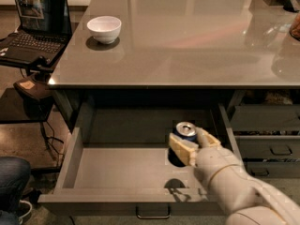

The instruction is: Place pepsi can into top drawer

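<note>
The top drawer (117, 168) is pulled open below the grey counter, its flat front and dark loop handle (153, 213) at the bottom edge. The pepsi can (184, 131), dark blue with a silver top, is held upright in the air over the drawer toward its right side. My gripper (187, 146) reaches in from the lower right and is shut on the can, one cream finger (180, 150) in front of it and one behind. The can's base does not touch the drawer floor.
A white bowl (104, 28) sits on the counter (197, 41) at the left. An open laptop (33, 25) stands on a side stand at far left. Narrower grey drawers (269, 146) are at the right. A person's knee (11, 179) is at lower left.
</note>
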Available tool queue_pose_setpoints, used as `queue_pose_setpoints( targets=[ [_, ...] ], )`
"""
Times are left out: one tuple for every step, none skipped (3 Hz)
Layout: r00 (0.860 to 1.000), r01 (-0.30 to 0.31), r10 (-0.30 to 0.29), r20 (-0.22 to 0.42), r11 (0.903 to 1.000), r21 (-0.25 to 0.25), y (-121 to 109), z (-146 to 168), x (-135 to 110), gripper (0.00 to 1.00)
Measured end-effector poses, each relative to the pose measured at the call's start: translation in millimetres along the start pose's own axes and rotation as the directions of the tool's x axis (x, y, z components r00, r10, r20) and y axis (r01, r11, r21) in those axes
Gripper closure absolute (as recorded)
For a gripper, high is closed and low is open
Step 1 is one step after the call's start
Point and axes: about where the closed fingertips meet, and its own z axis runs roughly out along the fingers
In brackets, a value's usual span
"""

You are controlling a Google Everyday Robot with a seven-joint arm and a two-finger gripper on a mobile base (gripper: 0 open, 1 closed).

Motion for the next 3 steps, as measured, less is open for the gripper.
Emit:
queue_pose_setpoints(
  targets=[
    [0.999, -0.043, 0.045, 0.027, 0.9983, -0.038, 29, 40, 27, 1.0],
    [0.994, -0.068, 0.069, 0.087, 0.9975, -0.023, 27, 48, 22, 1.0],
    [0.993, -0.071, 0.073, 0.088, 0.9973, -0.021, 28, 52, 22, 1.0]
  ],
)
